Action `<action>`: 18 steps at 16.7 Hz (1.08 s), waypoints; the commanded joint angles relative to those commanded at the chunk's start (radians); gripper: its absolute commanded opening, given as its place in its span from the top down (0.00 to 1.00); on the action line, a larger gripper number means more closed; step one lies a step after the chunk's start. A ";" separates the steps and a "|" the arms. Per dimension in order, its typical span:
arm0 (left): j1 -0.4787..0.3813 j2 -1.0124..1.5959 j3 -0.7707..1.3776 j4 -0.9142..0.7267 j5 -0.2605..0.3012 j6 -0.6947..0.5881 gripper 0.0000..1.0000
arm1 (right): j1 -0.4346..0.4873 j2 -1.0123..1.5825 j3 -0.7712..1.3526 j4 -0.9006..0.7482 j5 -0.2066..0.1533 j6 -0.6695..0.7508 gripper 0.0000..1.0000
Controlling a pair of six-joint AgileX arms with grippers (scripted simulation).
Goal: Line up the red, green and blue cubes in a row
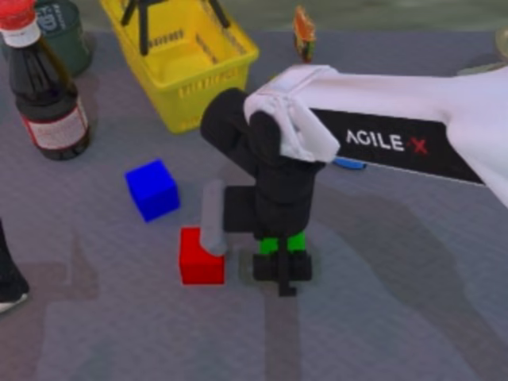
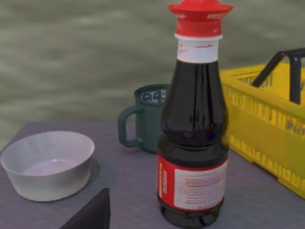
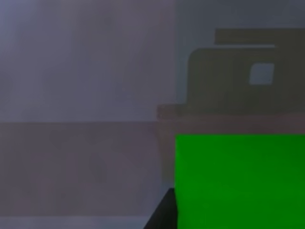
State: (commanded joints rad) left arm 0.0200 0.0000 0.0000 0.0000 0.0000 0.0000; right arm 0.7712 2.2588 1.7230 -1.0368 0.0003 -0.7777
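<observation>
Three matte, sharp-edged cubes sat on the grey, faintly textured desk (image 1: 413, 302) near its middle: the blue cube (image 1: 152, 189) lay a little toward the far left, the red cube (image 1: 200, 255) was just nearer the front, and the green cube (image 1: 282, 243) showed only as two bright slivers just beside the red one on its right, apart from it. The right arm (image 1: 397, 135), a smooth white shell with a black band, reached in from the right edge and bent straight down at its dark wrist. The right end effector (image 1: 282, 262) pointed down at the desk, its black fingers clamped on the green cube; the right wrist view was filled low down by that flat green face (image 3: 238, 181), with the cube's shadow on the desk behind it. The left arm (image 1: 9, 278) was parked at the left edge, only a dark sliver showing, and whether the left end effector was apart or together I cannot tell. At the far left stood a glossy dark sauce bottle (image 1: 44, 87) with a red cap, a green mug (image 2: 145, 119), a white bowl (image 2: 47, 164), and a slotted yellow plastic basket (image 1: 186, 59).
</observation>
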 joint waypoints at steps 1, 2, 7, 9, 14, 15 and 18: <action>0.000 0.000 0.000 0.000 0.000 0.000 0.00 | 0.000 0.000 0.000 0.000 0.000 0.000 0.55; 0.000 0.000 0.000 0.000 0.000 0.000 0.00 | 0.000 0.000 0.000 0.000 0.000 0.000 0.47; 0.000 0.000 0.000 0.000 0.000 0.000 0.00 | 0.000 0.000 0.000 0.000 0.000 0.000 0.10; 0.000 0.000 0.000 0.000 0.000 0.000 0.00 | 0.000 0.000 0.000 0.000 0.000 0.000 0.00; 0.000 0.000 0.000 0.000 0.000 0.000 0.00 | 0.000 0.000 0.000 0.000 0.000 0.000 0.00; 0.000 0.000 0.000 0.000 0.000 0.000 0.00 | 0.000 0.000 0.000 0.000 0.000 0.000 0.00; 0.000 0.000 0.000 0.000 0.000 0.000 0.00 | -0.001 -0.001 0.004 -0.004 0.000 -0.001 0.00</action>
State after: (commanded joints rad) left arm 0.0200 0.0000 0.0000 0.0000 0.0000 0.0000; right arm 0.7700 2.2578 1.7266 -1.0405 0.0005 -0.7783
